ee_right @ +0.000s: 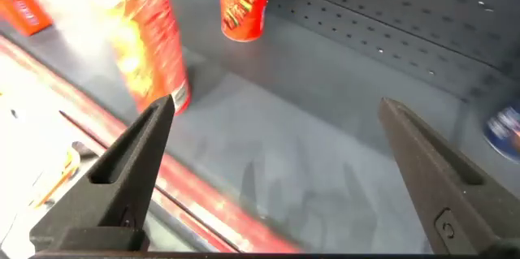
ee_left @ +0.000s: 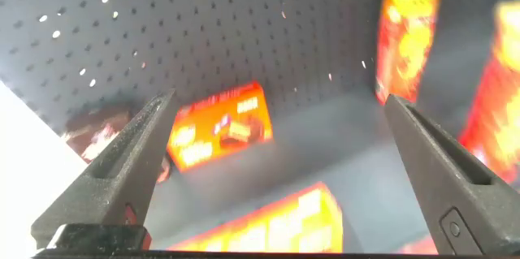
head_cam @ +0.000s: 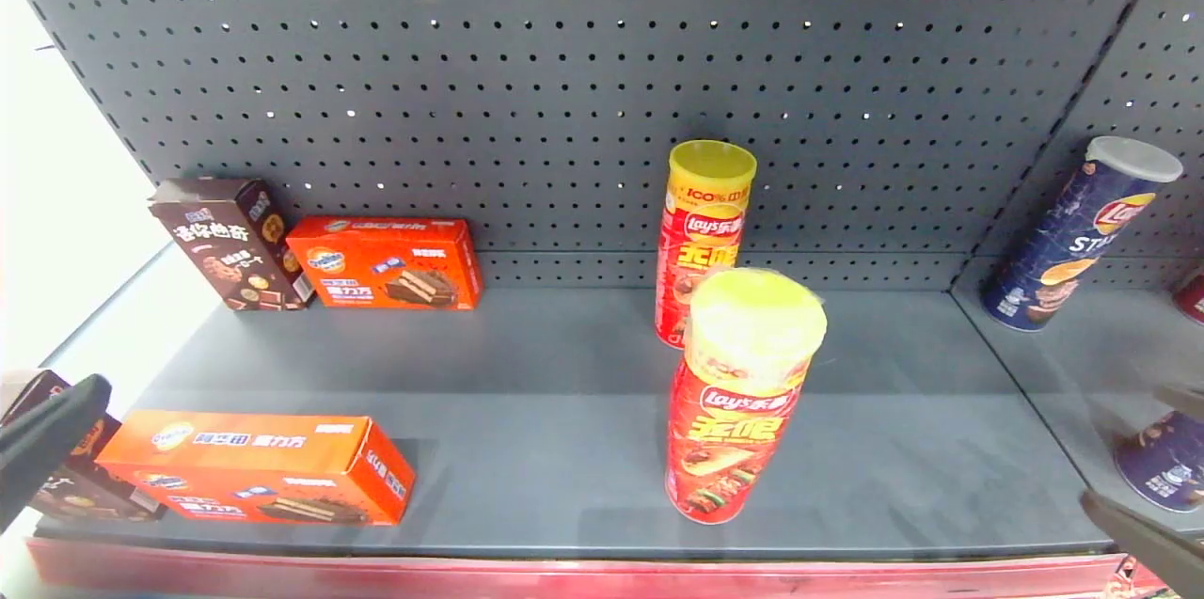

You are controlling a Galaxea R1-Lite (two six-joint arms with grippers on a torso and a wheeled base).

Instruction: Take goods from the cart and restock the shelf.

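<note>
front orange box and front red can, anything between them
Nothing: the head view shows bare shelf between the front orange box and the front red can.

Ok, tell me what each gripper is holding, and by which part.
Nothing is held: the left gripper and the right gripper both stand open and empty.

Shelf: upright box back left, wide box beside it; long box front left; rear can centre, front can before it
</note>
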